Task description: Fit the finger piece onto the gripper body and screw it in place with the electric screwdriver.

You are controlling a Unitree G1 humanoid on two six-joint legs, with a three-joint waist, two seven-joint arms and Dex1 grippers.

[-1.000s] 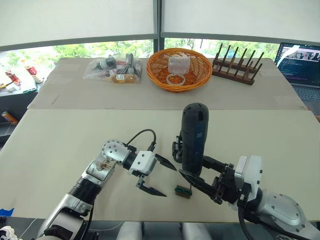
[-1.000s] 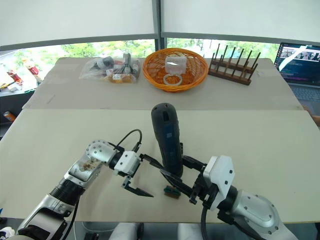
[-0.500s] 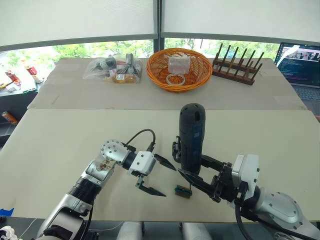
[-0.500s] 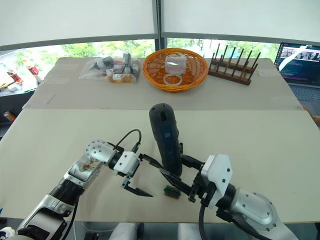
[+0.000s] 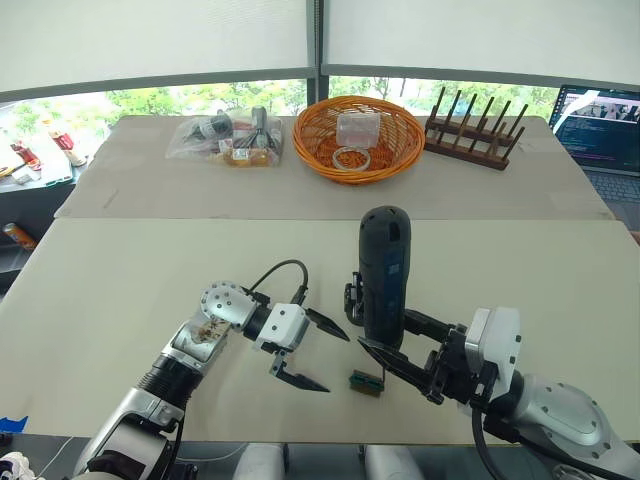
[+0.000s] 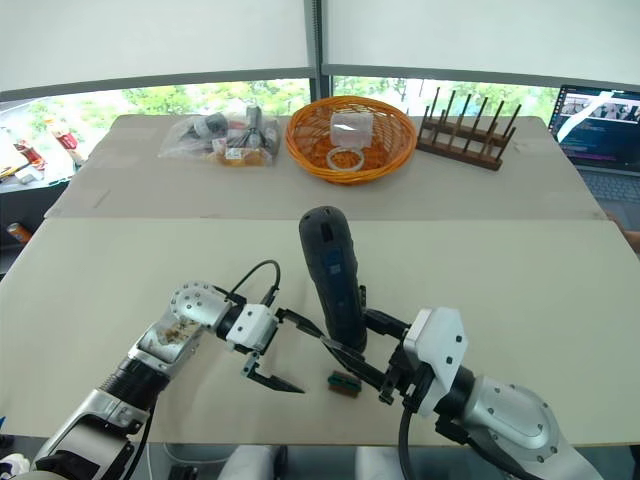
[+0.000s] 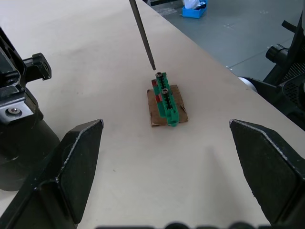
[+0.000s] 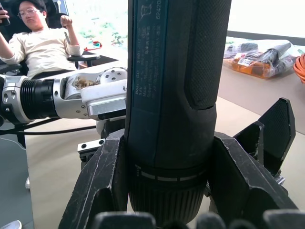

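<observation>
My right gripper (image 5: 397, 347) is shut on the electric screwdriver (image 5: 384, 275), a thick dark cylinder held upright with its rounded end on top. In the left wrist view its thin metal bit (image 7: 143, 36) ends just above a screw on a small green-and-black block (image 7: 166, 98) lying on a brown card. The gripper body (image 7: 16, 124), black with a round base, stands on the table just behind the screwdriver (image 8: 171, 95). My left gripper (image 5: 316, 352) is open and empty, left of the block (image 5: 365, 383). The finger piece is hidden.
At the table's back stand an orange wicker basket (image 5: 357, 135), a wooden peg rack (image 5: 475, 130) and a plastic bag of items (image 5: 225, 140). A laptop (image 5: 600, 120) sits at the far right. A person (image 8: 33, 36) sits on a chair beyond the table. The table's front edge (image 5: 330, 440) is close.
The right gripper and the screwdriver have shifted very slightly to the left. The left gripper has stayed open in almost the same place.
</observation>
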